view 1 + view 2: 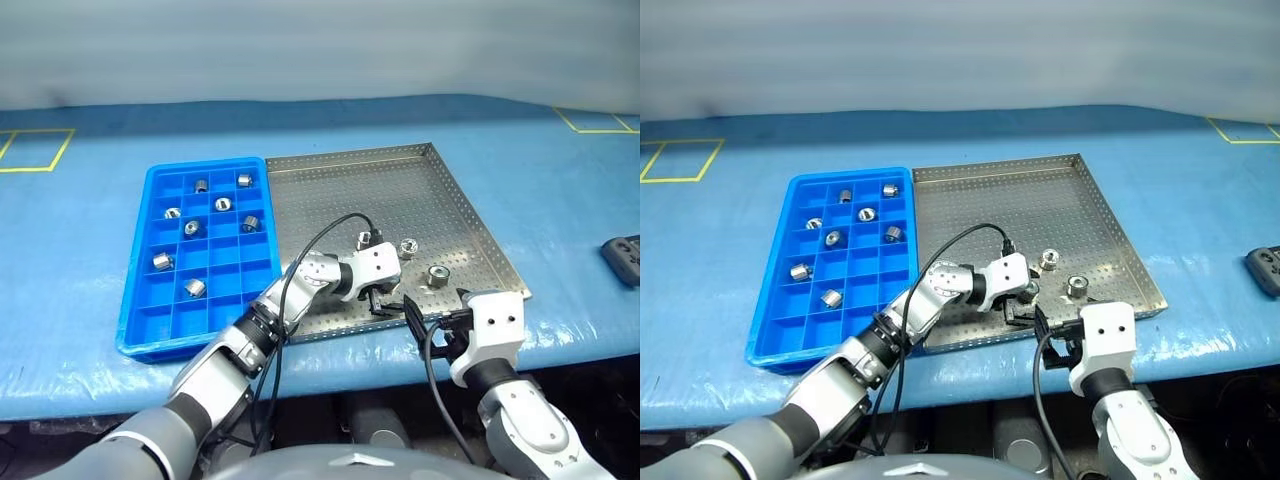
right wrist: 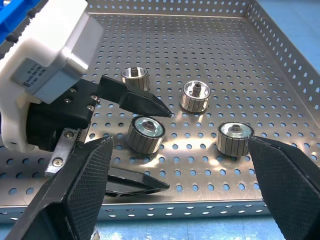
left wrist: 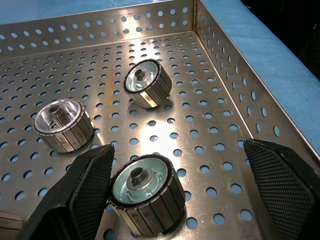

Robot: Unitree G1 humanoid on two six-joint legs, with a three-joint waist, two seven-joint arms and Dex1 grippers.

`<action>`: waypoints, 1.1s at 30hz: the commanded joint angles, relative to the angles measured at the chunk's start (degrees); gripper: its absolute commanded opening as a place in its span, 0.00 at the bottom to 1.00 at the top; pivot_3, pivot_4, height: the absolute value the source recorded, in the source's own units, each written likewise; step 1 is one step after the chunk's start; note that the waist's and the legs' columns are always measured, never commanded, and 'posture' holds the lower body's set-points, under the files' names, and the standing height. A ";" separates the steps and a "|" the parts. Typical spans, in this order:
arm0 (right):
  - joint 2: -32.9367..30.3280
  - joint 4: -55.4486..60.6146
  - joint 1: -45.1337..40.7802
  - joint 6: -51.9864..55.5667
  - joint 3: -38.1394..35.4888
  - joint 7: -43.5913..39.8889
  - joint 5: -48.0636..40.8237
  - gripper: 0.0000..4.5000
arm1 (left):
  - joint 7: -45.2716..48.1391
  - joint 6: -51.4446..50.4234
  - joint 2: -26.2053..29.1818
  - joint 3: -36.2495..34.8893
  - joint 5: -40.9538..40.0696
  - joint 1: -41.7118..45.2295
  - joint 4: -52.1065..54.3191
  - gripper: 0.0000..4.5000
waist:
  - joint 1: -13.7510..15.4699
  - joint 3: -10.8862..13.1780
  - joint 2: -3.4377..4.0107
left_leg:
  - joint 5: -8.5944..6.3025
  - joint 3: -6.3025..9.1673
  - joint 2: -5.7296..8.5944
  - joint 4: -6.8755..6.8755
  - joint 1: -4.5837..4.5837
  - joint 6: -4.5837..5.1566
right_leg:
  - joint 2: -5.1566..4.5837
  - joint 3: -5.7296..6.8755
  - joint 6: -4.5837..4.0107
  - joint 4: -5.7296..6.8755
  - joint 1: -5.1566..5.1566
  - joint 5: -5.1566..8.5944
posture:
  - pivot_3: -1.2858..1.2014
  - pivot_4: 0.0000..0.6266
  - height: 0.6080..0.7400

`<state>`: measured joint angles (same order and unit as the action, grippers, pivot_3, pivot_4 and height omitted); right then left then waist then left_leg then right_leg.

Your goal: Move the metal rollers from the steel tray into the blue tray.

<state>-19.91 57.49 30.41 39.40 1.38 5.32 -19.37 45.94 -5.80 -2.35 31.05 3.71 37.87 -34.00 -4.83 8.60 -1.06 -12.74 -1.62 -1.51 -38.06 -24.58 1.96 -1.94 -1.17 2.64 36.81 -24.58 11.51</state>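
Observation:
The steel tray [image 1: 340, 190] lies on the table to the right of the blue tray [image 1: 140, 290]. Several metal rollers [image 1: 191, 228] sit in the blue tray's compartments. More rollers stand near the middle of the steel tray's front part, among them one [image 2: 195, 95] further in and one [image 2: 234, 138] at the right. My left gripper [image 1: 385, 303] hangs low over that part, open, its fingers either side of one upright roller [image 3: 145, 192] that stands close to one finger [image 3: 85, 185]. My right gripper [image 2: 180, 165] is open and holds nothing, just before the tray's front rim.
A dark device [image 1: 622, 258] lies on the blue table cover at the far right. Yellow tape marks [image 1: 35, 150] show at the back corners. The steel tray's raised rim [image 3: 235, 65] runs close by the rollers. The table's front edge is nearer to me than the steel tray.

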 commanded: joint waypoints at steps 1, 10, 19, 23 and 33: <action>-0.17 2.51 -0.58 0.24 -0.12 0.30 -0.48 1.00 | -2.70 1.85 -2.15 -1.54 0.84 0.90 -2.03 1.00 | 0.00 -0.01 0.01 | 0.00 -0.01 0.00 0.00 0.01 0.00 | 0.00 0.00 0.00 0.00 0.00 0.00 | 0.44 0.24 1.00; 0.04 2.51 -1.02 0.61 0.19 0.57 -0.34 1.00 | -4.16 1.28 -2.84 -2.11 2.87 1.40 -4.69 0.72 | -0.01 -0.01 0.00 | 0.00 -0.02 0.00 0.00 0.00 0.00 | 0.00 -0.01 0.02 0.00 0.01 -0.01 | 0.44 0.24 1.00; -0.11 2.51 -2.84 1.65 0.44 0.02 -0.36 1.00 | 1.09 -3.19 -0.86 -3.16 0.14 0.15 5.32 0.42 | -0.09 -0.01 0.01 | 0.00 -0.03 0.00 0.00 0.00 0.00 | 0.00 -0.02 0.01 0.00 -0.01 -0.01 | 0.44 0.24 1.00; -0.85 2.51 -5.56 2.81 0.64 -1.02 -0.80 1.00 | 3.49 -12.26 0.32 -7.18 -5.97 -1.47 18.71 0.42 | 0.08 -0.01 0.01 | 0.00 -0.04 -0.01 0.01 -0.01 0.00 | -0.01 -0.04 0.01 0.00 -0.02 -0.01 | 0.46 0.24 1.00; -3.41 -1.33 -18.95 9.14 3.58 -8.51 -2.54 1.00 | 1.09 -25.60 9.29 -19.04 -17.13 -6.87 46.15 0.42 | 1.87 -0.01 0.02 | 0.01 0.02 -0.12 -0.03 0.07 0.00 | 0.25 -0.15 0.02 0.06 0.04 -0.04 | 0.53 0.24 1.00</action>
<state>-22.83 56.49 13.77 48.16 4.19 -1.26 -21.12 47.92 -30.60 6.10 14.48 -10.97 31.57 6.31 -2.96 8.59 -1.04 -12.72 -1.56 -1.62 -38.11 -24.48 1.96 -1.66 -1.32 2.66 36.88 -24.50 11.47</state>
